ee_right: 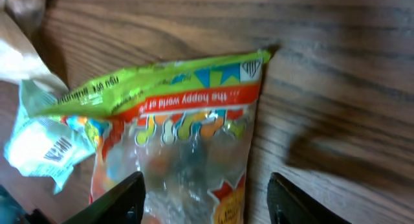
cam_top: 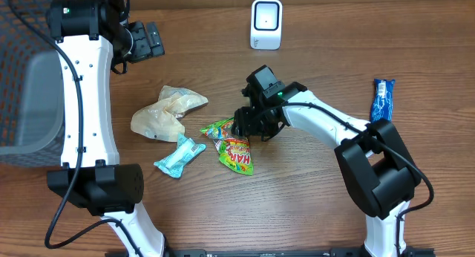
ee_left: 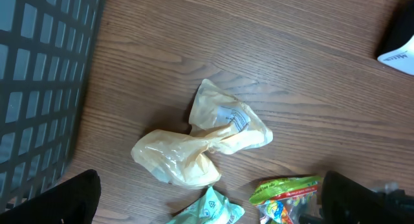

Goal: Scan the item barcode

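Overhead view: the candy bag (cam_top: 236, 149) lies flat on the table (cam_top: 334, 56), near the middle, between a teal packet (cam_top: 179, 155) on its left and bare wood on its right. The right gripper (cam_top: 249, 127) hangs directly over the upper end of this bag. The scanner (cam_top: 266, 24) stands upright at the far edge, well apart from the bag. The left gripper (cam_top: 148, 40) is high at the far left, beside the basket (cam_top: 30, 101), and carries nothing. A crumpled yellow bag (cam_top: 165, 112) and a blue packet (cam_top: 382, 99) also lie on the table.

Left wrist view: its two fingers (ee_left: 81, 198) stand wide apart at the lower corners, with the table, the yellow bag, the teal packet and the candy bag far below them.

Right wrist view: the two fingers (ee_right: 126, 198) are apart, one at each long side of the candy bag (ee_right: 187, 120), and the bag lies flat between them, not pinched. I cannot find a barcode on the face that shows.

My judgement: the step in hand is the pick-up of the candy bag, so the task is at its beginning. The next move calls for lowering until the fingers reach the film, closing on it firmly, then lifting and turning the barcode side toward the scanner. The film is thin and slippery, so it may slide out
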`<state>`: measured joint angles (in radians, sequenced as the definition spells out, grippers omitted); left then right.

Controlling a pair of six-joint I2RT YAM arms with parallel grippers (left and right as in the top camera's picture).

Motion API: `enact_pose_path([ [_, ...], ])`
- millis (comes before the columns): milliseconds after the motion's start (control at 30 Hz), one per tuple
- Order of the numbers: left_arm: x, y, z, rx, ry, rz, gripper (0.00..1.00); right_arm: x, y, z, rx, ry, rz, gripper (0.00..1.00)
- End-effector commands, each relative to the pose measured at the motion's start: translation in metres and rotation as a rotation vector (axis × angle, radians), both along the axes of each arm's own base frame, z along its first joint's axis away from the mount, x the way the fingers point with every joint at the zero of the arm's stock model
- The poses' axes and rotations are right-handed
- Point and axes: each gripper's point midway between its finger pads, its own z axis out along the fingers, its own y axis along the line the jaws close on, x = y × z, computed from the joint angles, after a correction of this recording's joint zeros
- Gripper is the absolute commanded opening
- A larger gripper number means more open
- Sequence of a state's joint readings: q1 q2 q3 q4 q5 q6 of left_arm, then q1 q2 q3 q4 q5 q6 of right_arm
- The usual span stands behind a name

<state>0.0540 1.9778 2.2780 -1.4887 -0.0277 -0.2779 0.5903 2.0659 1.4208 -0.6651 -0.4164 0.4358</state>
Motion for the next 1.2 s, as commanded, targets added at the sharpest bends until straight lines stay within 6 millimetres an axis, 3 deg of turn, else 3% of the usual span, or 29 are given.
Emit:
enact_pose_path([
  [0,-0.001,0.000,0.000,0.008,0.001,-0.009,1.00,0.000,0.006,0.000,0.034,0.035,-0.036,0.61],
  [133,-0.001,0.000,0.000,0.008,0.001,-0.008,1.00,0.002,0.024,0.023,0.141,0.016,0.035,0.64],
  [200,-0.001,0.000,0.000,0.008,0.001,-0.008,1.00,0.005,0.025,0.042,0.143,-0.011,0.067,0.76],
  [300,-0.001,0.000,0.000,0.008,0.001,-0.008,1.00,0.002,0.025,0.054,0.091,-0.062,0.104,0.82],
  [467,-0.001,0.000,0.000,0.008,0.001,-0.008,1.00,-0.018,0.017,0.023,-0.088,-0.055,0.120,0.84],
  [633,-0.001,0.000,0.000,0.008,0.001,-0.008,1.00,-0.035,0.032,-0.013,-0.134,-0.019,0.145,0.82],
  [700,-0.001,0.000,0.000,0.009,0.002,-0.008,1.00,-0.035,0.031,-0.024,-0.155,-0.002,0.121,0.75],
  [833,-0.001,0.000,0.000,0.009,0.002,-0.008,1.00,-0.022,0.027,-0.019,-0.137,-0.003,0.078,0.45],
  [933,-0.001,0.000,0.000,0.008,0.001,-0.008,1.00,-0.017,0.023,-0.019,-0.135,-0.011,0.081,0.11],
  [967,-0.001,0.000,0.000,0.009,0.002,-0.008,1.00,-0.017,0.022,-0.018,-0.133,-0.018,0.101,0.04],
  [1067,-0.001,0.000,0.000,0.008,0.001,-0.008,1.00,-0.015,0.022,-0.010,-0.075,-0.016,0.154,0.04],
  [1167,-0.001,0.000,0.000,0.008,0.001,-0.008,1.00,-0.013,0.030,0.017,0.122,0.015,0.228,0.04],
])
